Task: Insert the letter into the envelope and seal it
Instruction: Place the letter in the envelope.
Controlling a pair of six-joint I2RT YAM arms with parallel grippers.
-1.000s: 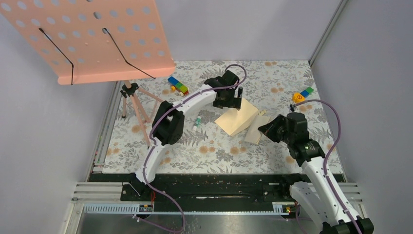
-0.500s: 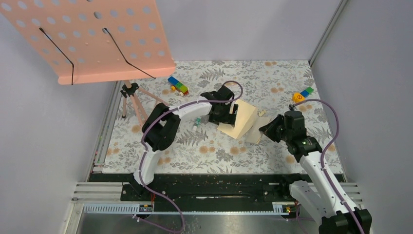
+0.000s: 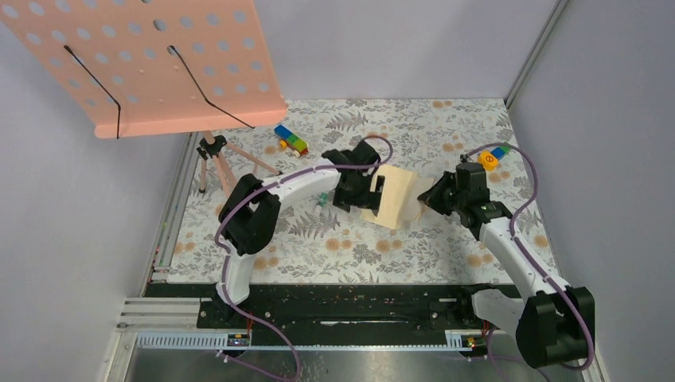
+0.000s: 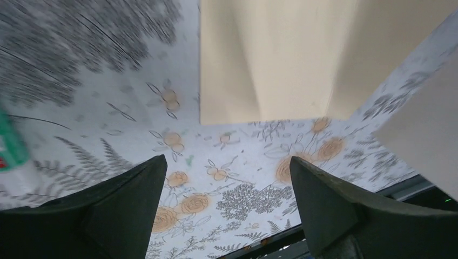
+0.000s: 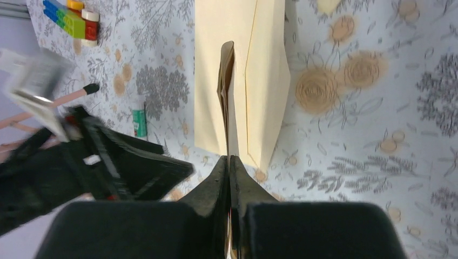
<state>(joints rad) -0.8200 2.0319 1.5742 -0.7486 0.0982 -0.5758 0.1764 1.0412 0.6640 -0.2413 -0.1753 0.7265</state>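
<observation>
Floral bench [image 3: 446, 127]. Right pincer [image 5: 229, 161] clamped on envelope [image 5: 227, 91] edge; left pincer [image 4: 226, 164] wide open, empty, near letter [image 4: 270, 54]. Risk: limp envelope twists, mouth closes, letter jams.

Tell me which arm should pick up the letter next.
Left. The left fingers are open and empty, with the letter and its near edge just ahead of them. The right fingers are shut on the envelope, held edge-on, so that arm is probably best left holding it.
</observation>
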